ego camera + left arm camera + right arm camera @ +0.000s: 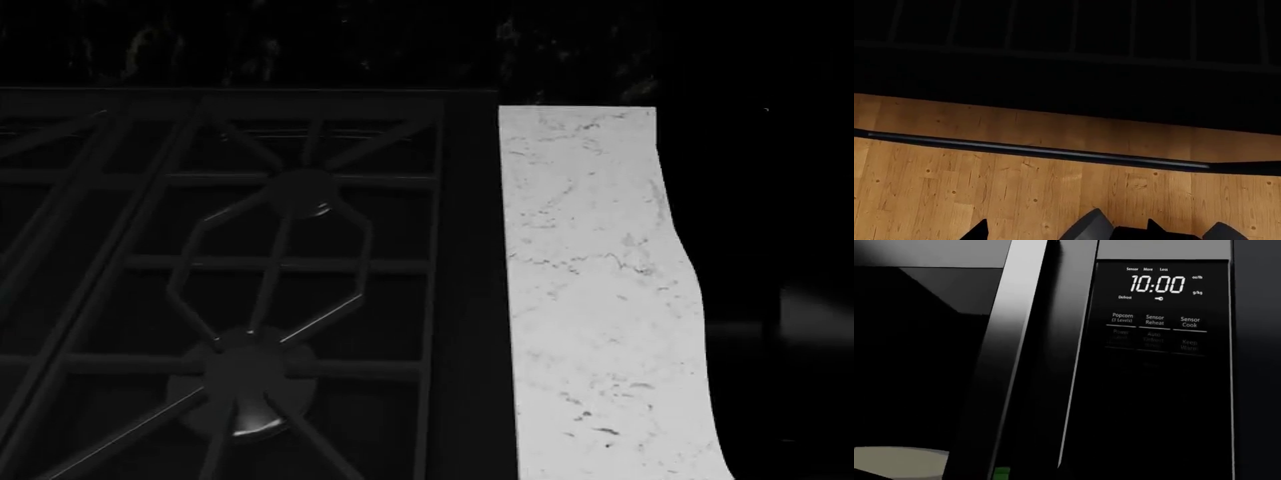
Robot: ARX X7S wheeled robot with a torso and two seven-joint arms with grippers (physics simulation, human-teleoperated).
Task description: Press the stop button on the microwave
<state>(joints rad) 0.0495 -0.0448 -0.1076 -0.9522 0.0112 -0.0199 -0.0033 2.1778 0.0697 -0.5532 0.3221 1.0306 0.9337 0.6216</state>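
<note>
Nearest to me, my left gripper [1141, 231] hangs low over wooden flooring [1021, 190]; only dark finger tips show, so I can't tell how wide its jaws stand, and it holds nothing I can see. Head camera looks down on the stove grates [254, 280] and the marble surface [594, 300]. Farther off, the right wrist camera faces the microwave [1054, 340], its control panel [1161, 340] reading 10:00. My right gripper isn't visible. The stop button's hidden in the dim lower rows, so I judge the press not made yet.
</note>
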